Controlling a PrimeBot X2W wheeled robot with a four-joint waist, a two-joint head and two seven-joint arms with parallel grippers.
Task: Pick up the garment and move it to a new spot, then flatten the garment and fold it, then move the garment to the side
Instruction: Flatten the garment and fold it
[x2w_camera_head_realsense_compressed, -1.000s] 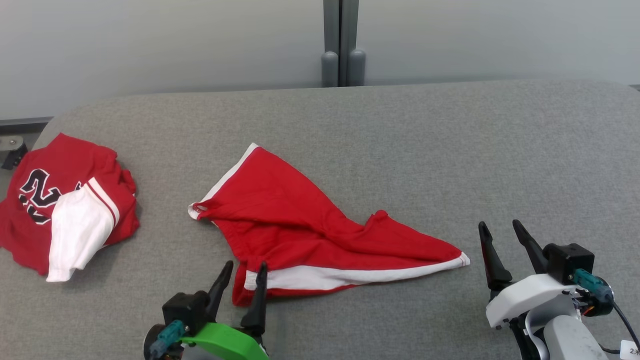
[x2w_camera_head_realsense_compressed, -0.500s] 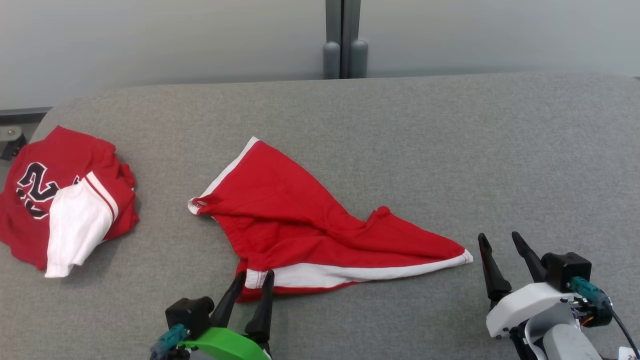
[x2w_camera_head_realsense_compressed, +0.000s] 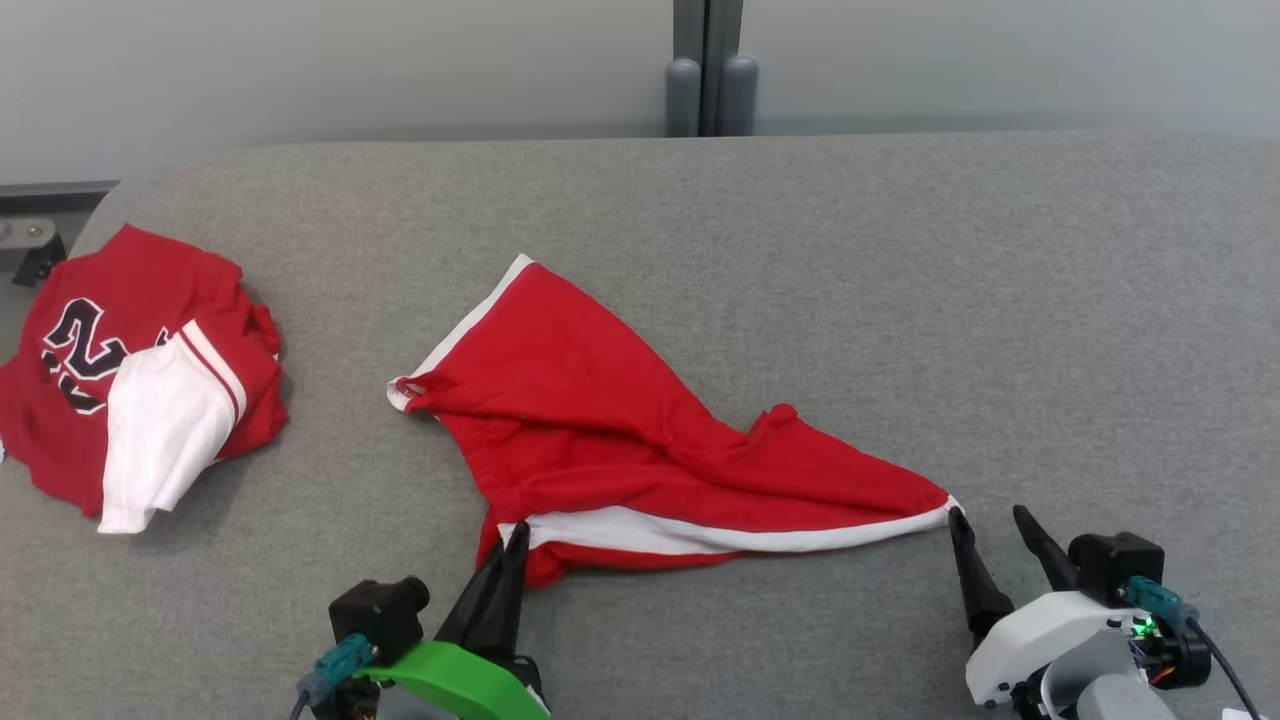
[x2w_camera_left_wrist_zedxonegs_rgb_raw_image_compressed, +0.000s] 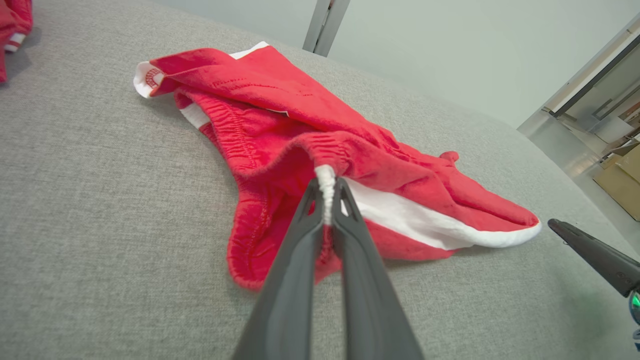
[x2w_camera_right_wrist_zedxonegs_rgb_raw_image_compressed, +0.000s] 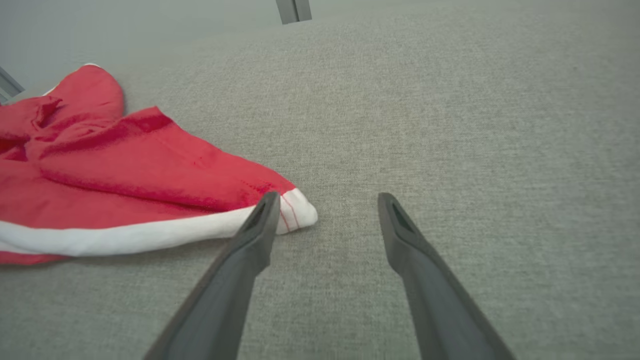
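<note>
At the left edge of the grey fabric-covered table (x2w_camera_head_realsense_compressed: 900, 300) I see a crumpled red jersey (x2w_camera_head_realsense_compressed: 150, 330). It shows dark numerals and has a white sleeve (x2w_camera_head_realsense_compressed: 160, 440) folded over its near side. It lies well apart from everything else.

Next over, my left gripper (x2w_camera_head_realsense_compressed: 512, 545) comes up from the near edge, and its jaws are pressed together on the red shorts (x2w_camera_head_realsense_compressed: 620, 430). In the left wrist view the left gripper (x2w_camera_left_wrist_zedxonegs_rgb_raw_image_compressed: 327, 187) pinches the end of the white side stripe (x2w_camera_left_wrist_zedxonegs_rgb_raw_image_compressed: 400, 215) where it meets the gathered elastic waistband (x2w_camera_left_wrist_zedxonegs_rgb_raw_image_compressed: 330, 147). Only a thin fold of white cloth sits between the two dark fingers (x2w_camera_left_wrist_zedxonegs_rgb_raw_image_compressed: 295, 260).

The shorts lie rumpled in the middle of the table, nearer the near edge than the far one. A white-trimmed leg points toward the far left corner, and the cloth tapers rightward to a white-hemmed corner (x2w_camera_head_realsense_compressed: 940, 505). A grey upright post (x2w_camera_head_realsense_compressed: 712, 70) stands beyond the far edge.

That hemmed corner reaches my right gripper (x2w_camera_head_realsense_compressed: 987, 515), toward the near right corner of the table. Its jaws stand wide apart and hold nothing. In the right wrist view the right gripper (x2w_camera_right_wrist_zedxonegs_rgb_raw_image_compressed: 327, 200) has one fingertip (x2w_camera_right_wrist_zedxonegs_rgb_raw_image_compressed: 265, 210) at the white corner, touching it or just over it; I cannot tell which. The other finger stands over bare table.
</note>
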